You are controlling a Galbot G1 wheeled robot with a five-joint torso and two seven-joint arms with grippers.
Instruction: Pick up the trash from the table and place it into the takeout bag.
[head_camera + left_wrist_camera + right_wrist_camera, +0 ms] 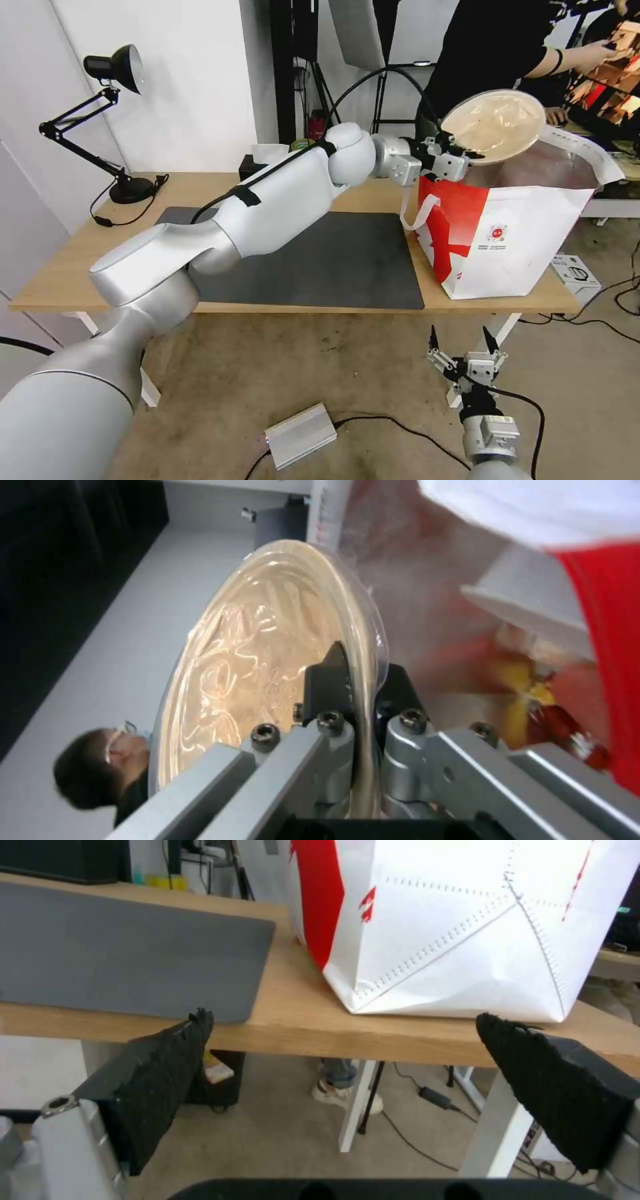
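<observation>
Your left gripper [460, 159] is clamped on the rim of the shallow tan bowl [495, 125], one finger [331, 680] on the inside face and the other behind it, so the bowl hangs nearly on edge, tipped over the open mouth of the takeout bag [507, 243]. So you're on the drop-off step, I'd say. Next move probably calls for getting the bowl lower and inside the rim before you let go, since on edge like that it could catch the bag's wall or handle.

Inside the bag the left wrist view shows the foil lining plus something red and yellow [543, 712] down in there; can't tell what.

Right gripper [465, 352] is parked below the table [373, 200] edge, fingers spread wide, holding nothing.
</observation>
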